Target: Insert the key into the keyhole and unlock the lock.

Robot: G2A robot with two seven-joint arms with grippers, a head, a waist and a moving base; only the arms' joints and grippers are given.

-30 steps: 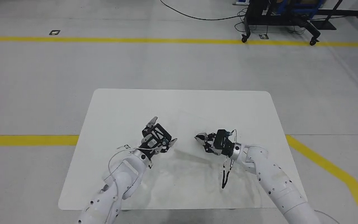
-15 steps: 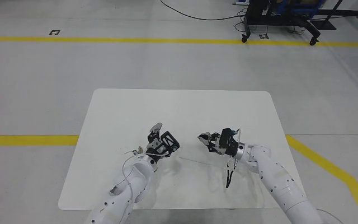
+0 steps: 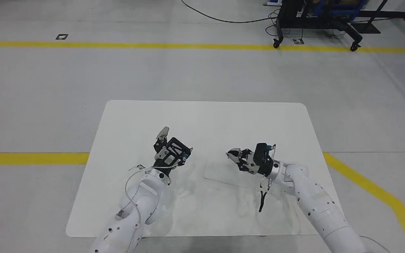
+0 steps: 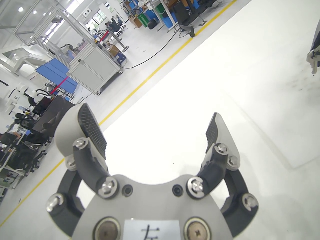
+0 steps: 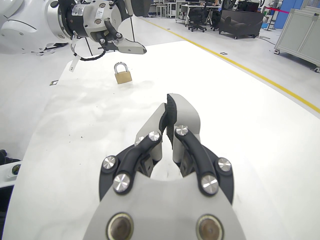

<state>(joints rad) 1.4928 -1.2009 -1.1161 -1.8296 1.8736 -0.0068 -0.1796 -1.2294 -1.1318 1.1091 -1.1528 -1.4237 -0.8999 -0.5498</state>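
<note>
1. The left gripper (image 4: 149, 112) hung above the white table (image 5: 225, 96), its two fingers spread wide with nothing between them.
2. The right gripper (image 5: 168, 101) faced it from across the table, well apart, its ribbed pads pressed together. Whether anything thin was pinched between them, I could not tell.
3. The brass padlock (image 5: 123, 74) stood upright on the table, shackle up and closed. It was ahead and to the left of the right gripper and just under the left gripper's lower finger, touching neither.
4. From above, the left gripper covered the spot where the padlock stood.
</note>
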